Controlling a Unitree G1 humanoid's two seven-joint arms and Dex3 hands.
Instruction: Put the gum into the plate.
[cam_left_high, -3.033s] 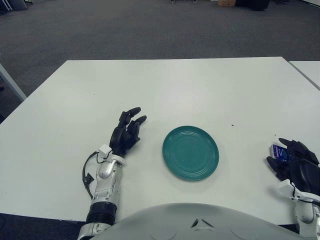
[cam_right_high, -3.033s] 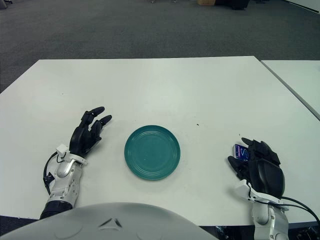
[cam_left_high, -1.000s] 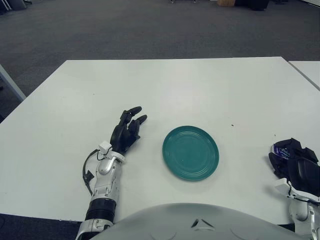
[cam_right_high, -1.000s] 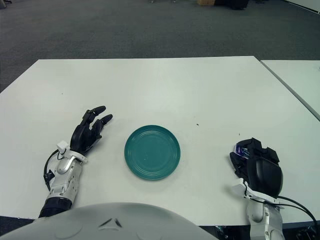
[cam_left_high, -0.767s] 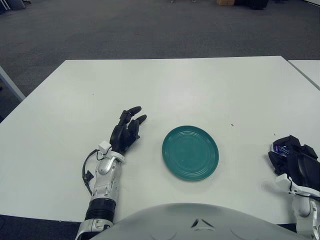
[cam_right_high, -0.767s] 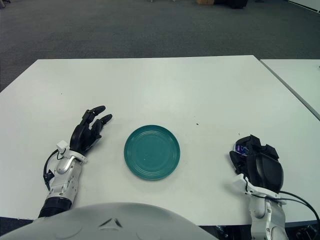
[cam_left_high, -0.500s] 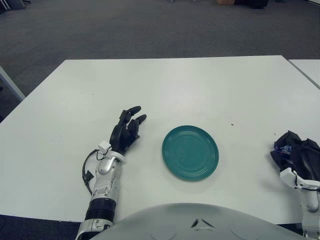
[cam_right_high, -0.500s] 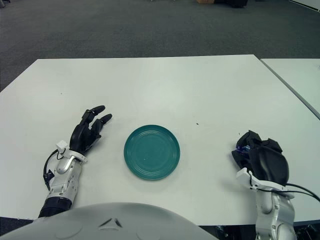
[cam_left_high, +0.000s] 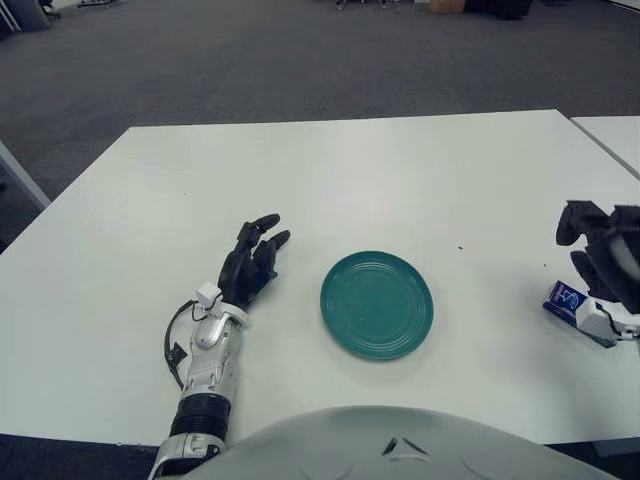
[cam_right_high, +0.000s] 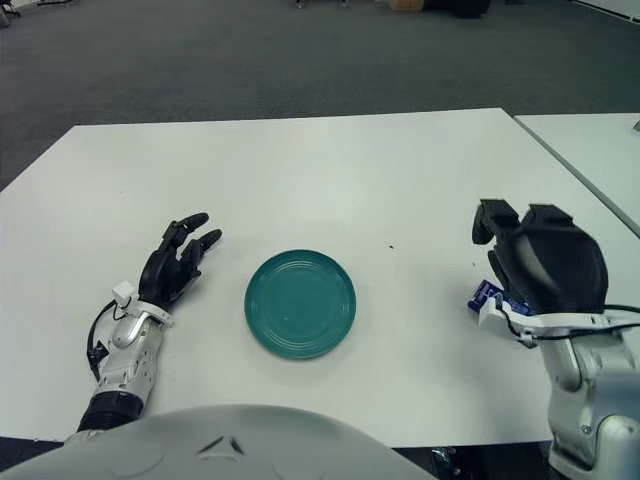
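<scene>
Gum (cam_left_high: 564, 298) beneath right hand (cam_right_high: 545, 262), prob. ungrasped, near table (cam_left_high: 400, 170) edge.

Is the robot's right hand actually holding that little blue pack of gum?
Apart. In the left eye view the right hand is raised with fingers curled around nothing, while the gum lies on the white table below its wrist, not grasped.

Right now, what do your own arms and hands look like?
Both hands, left hand and right hand, are black with three jointed fingers, on silver-grey forearms with white wrist pieces. A thin black cable loops beside the left wrist; another trails from the right wrist.
</scene>
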